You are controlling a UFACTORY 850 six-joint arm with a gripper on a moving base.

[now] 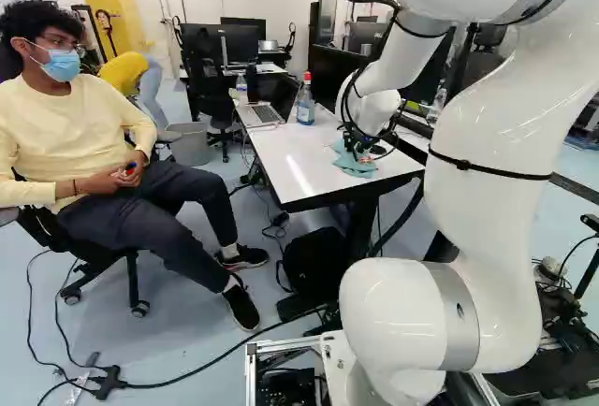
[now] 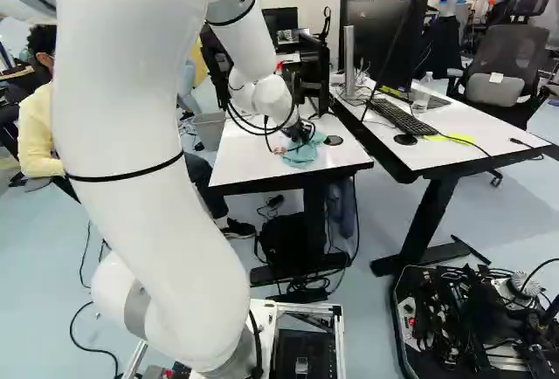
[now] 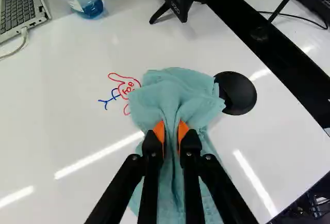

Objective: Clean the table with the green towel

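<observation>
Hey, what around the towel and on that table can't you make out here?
- Tabletop under the green towel: the cloth hides it in the wrist view, so whether the red and blue drawing continues beneath can't be told.
- Towel's near end: cut off by the wrist view's edge.
- Folds inside the jaws: hidden by them in the wrist view.
- Laptop's display: cut off in the wrist view, too small in the left base view.

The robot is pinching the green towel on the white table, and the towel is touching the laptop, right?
Not the laptop: in the wrist view, the towel touches the round black disc. The gripper does pinch it on the white table.
</observation>
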